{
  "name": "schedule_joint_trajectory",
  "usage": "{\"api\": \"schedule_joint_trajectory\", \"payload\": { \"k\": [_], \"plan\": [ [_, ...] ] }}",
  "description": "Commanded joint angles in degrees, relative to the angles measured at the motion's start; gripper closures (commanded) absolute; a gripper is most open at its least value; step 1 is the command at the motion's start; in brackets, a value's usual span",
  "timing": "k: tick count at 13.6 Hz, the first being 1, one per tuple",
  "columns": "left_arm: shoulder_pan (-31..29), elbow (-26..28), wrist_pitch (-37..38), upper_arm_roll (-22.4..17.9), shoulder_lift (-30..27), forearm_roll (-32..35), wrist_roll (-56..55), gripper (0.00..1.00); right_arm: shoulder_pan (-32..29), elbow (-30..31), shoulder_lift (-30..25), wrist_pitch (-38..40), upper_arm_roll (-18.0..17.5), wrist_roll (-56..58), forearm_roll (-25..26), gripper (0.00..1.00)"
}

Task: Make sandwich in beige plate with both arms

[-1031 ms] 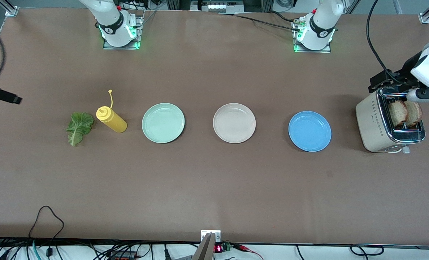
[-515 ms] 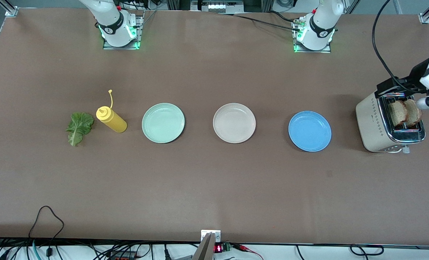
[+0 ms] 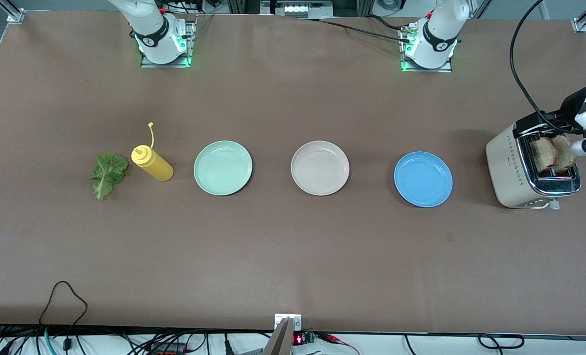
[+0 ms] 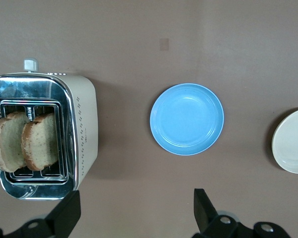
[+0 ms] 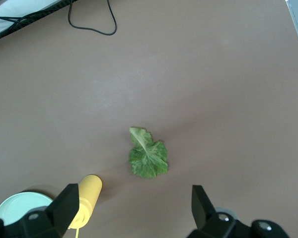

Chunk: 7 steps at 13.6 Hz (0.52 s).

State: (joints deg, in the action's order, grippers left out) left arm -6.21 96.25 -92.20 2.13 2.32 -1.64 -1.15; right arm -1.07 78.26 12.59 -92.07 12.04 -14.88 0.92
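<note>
Two big white arms work at the wide brown matte table [image 3: 293, 246]. The left gripper [image 4: 134, 213] hangs high over the cream metal toaster [image 3: 512, 170], fingers wide apart and empty; two brown-crusted bread slices [image 4: 27, 144] stand in its slots. The right gripper [image 5: 134, 210], also open and empty, hovers above the crinkled green lettuce leaf [image 5: 148, 154]. The round beige plate [image 3: 320, 167] lies bare (nothing assembled yet). I judge the next move is descending to grasp bread.

The beige plate [image 4: 292, 144] and mint-green plate [image 5: 20, 208] are cut off at wrist views' edges.
</note>
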Motion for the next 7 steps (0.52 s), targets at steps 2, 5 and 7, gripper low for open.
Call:
{"api": "schedule_joint_trajectory", "payload": {
  "k": [2, 5, 7],
  "plan": [
    [-3.2, -2.8, -0.1, 0.0, 4.3, 1.2, 1.4, 0.0, -0.2, -0.5, 0.1, -0.3, -0.5, -0.8, 0.4, 0.0],
    [-9.8, -7.4, -0.2, 0.0, 11.4, 1.4, 3.7, 0.0, -0.3, -0.5, 0.2, -0.4, -0.4, -0.8, 0.5, 0.0],
    [-12.6, -11.4, 0.0, 0.0, 15.8, 1.5, 4.8, 0.0, -0.4, -0.5, 0.2, -0.5, -0.4, -0.9, 0.5, 0.0]
  ]
}}
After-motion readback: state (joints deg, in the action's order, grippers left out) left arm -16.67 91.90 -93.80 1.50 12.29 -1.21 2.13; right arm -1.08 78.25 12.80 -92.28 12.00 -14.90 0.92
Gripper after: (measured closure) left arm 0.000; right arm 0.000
